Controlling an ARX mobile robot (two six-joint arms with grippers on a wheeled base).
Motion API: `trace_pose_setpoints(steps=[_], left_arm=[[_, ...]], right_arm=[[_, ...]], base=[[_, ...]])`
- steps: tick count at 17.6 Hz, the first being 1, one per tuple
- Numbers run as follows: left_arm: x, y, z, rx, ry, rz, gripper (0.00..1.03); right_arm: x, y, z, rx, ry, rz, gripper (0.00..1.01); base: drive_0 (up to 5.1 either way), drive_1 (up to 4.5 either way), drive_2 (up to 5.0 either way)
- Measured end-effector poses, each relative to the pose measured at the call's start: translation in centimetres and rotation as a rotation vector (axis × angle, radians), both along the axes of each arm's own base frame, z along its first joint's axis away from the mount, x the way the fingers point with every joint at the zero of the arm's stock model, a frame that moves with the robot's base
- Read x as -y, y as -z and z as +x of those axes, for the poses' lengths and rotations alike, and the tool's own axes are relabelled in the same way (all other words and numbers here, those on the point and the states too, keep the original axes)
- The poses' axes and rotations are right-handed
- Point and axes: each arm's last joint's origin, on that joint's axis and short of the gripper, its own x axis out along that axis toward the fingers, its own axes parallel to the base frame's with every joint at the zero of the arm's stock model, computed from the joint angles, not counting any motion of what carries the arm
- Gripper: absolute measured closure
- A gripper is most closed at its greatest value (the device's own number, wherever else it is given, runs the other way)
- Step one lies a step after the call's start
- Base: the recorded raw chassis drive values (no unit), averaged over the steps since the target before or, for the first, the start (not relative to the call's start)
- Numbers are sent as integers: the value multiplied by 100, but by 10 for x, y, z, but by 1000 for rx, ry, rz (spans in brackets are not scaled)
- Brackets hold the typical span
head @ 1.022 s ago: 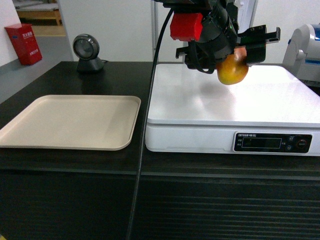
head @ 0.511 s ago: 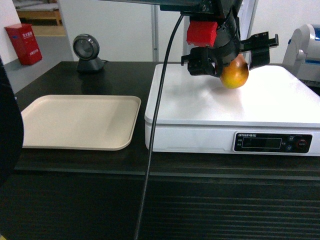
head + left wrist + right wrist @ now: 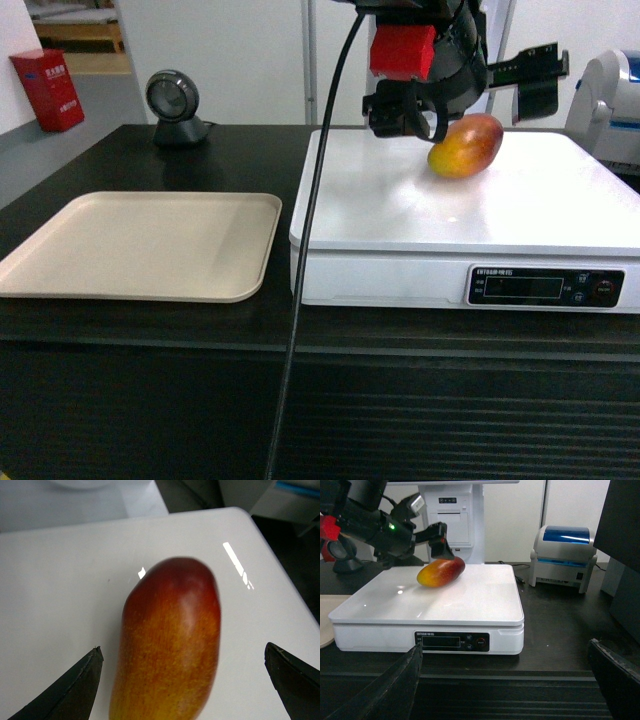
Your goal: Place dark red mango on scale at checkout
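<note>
Left pincer [image 3: 465, 95] gapes wide above the dark red mango [image 3: 466, 146], which lies on the scale [image 3: 400, 215] atop the bench [image 3: 140, 320]; I'd lift straight up, so neither finger nudges it. My right pincer [image 3: 505, 680] is wide too, and only its camera shows the whole printer [image 3: 565, 555]

dark red mango [image 3: 466, 146]: 1 | scale [image 3: 560, 235]: 1 | checkout [image 3: 150, 325]: 1 | beige tray [image 3: 140, 245]: 1 | round barcode scanner [image 3: 174, 103]: 1 | red box [image 3: 48, 88]: 1 | blue-lidded label printer [image 3: 564, 555]: 1 | grippers: 2, left gripper [image 3: 462, 100], right gripper [image 3: 505, 680]
</note>
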Motion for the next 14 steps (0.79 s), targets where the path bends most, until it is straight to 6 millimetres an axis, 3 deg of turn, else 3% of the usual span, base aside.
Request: trace_pose_setpoints(steps=[4,10,11,12,14], left_arm=[[-6,-29,-16,80,25,-26,5],[-12,-56,-52,263,77,15,5],[-28,-56,-65,363,101,75,5],[-46,-42,-57,339,78,107,5],[-70,-31,-45,306,27,124,5]], right_arm=[[0,0,0,0,0,0,3],[0,0,0,0,0,0,3],[0,0,0,0,0,0,3],[0,0,0,0,0,0,3],[0,0,0,0,0,0,3]], base=[[0,0,0],[0,0,0],[0,0,0],[0,0,0],[0,0,0]])
